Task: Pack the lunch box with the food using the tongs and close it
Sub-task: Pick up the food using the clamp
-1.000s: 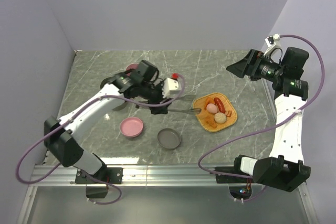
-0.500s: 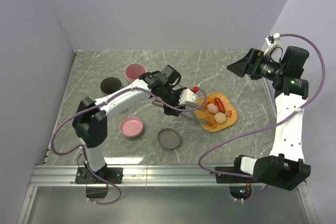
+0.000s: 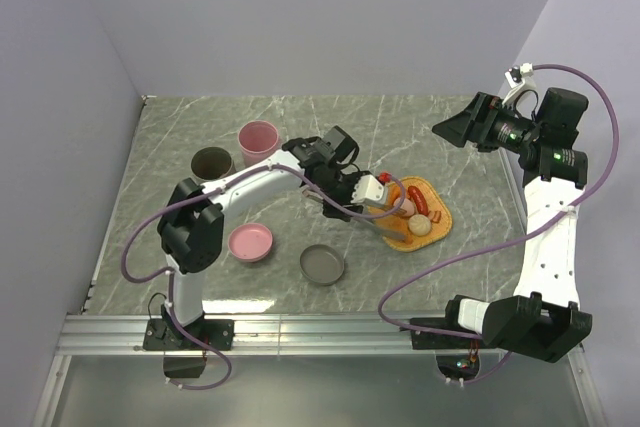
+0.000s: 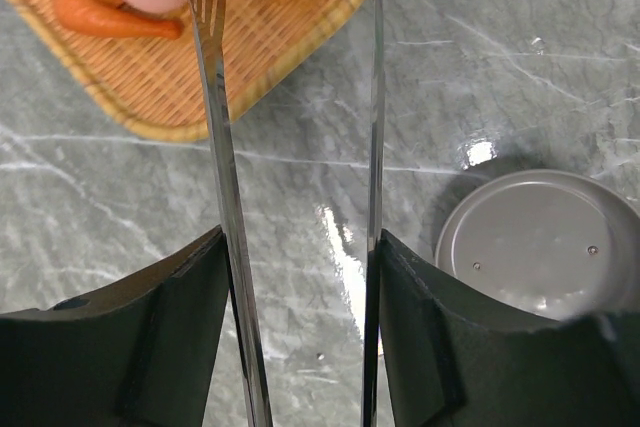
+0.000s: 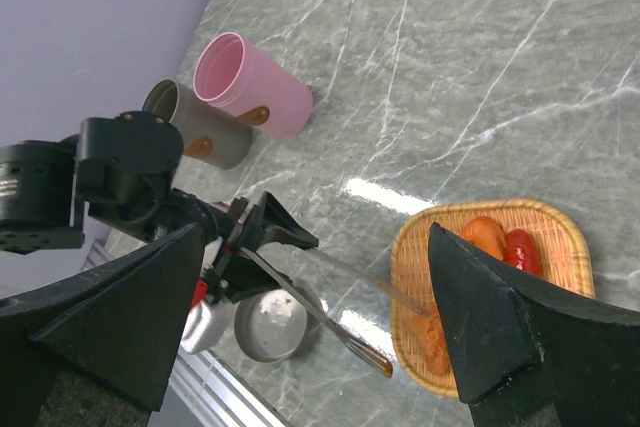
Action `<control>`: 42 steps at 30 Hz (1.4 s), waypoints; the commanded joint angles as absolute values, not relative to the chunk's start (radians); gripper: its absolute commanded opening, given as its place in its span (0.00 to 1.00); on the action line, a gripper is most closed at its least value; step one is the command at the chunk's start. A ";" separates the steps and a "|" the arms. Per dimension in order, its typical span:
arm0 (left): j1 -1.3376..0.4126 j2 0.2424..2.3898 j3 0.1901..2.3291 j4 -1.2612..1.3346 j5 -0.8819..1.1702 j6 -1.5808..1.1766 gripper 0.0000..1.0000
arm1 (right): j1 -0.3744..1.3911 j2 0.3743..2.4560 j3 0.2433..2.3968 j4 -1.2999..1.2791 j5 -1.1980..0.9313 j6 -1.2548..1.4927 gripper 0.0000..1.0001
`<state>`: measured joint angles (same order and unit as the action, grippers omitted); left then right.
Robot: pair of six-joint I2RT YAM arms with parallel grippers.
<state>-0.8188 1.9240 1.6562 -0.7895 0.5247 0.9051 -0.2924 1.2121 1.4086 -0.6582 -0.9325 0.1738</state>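
We judged the packing barely begun: our left pincer [image 4: 300, 257] pinched the tongs [image 4: 226, 197], their tips over the orange tray [image 4: 150, 97] where all the food [image 3: 412, 215] lay, the right pincer [image 3: 452, 131] hung spread wide well apart (idle, we guessed), and nothing was boxed or closed yet.

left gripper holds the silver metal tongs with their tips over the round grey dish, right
No: the left gripper does hold the long silver metal tongs, but their tips are over the square orange woven tray, not the round grey dish, as the left wrist view shows.
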 commanded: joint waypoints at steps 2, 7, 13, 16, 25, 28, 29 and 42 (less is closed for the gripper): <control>-0.836 1.948 1.703 -0.767 0.557 0.946 0.61 | -0.288 1.207 1.443 -0.643 -0.943 0.161 1.00; -0.842 1.973 1.710 -0.753 0.546 0.942 0.61 | -0.288 1.206 1.439 -0.640 -0.945 0.164 1.00; -0.848 1.991 1.723 -0.747 0.528 0.946 0.61 | -0.288 1.204 1.433 -0.638 -0.950 0.167 1.00; -0.848 1.999 1.726 -0.730 0.509 0.950 0.61 | -0.290 1.203 1.431 -0.637 -0.954 0.169 1.00; -0.864 2.045 1.778 -0.784 0.483 0.989 0.60 | -0.288 1.206 1.430 -0.638 -0.953 0.167 1.00; -0.867 2.059 1.793 -0.802 0.476 0.994 0.60 | -0.290 1.206 1.431 -0.638 -0.951 0.167 1.00; -0.867 2.063 1.807 -0.813 0.477 0.996 0.59 | -0.290 1.204 1.431 -0.637 -0.951 0.167 1.00; -0.868 1.993 1.793 -0.810 0.466 0.934 0.33 | -0.290 1.193 1.427 -0.630 -0.956 0.170 1.00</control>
<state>-0.8612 2.0697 1.7714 -0.8169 0.4656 0.9577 -0.2924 1.2121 1.4082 -0.6579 -0.9363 0.1741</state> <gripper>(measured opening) 0.439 0.996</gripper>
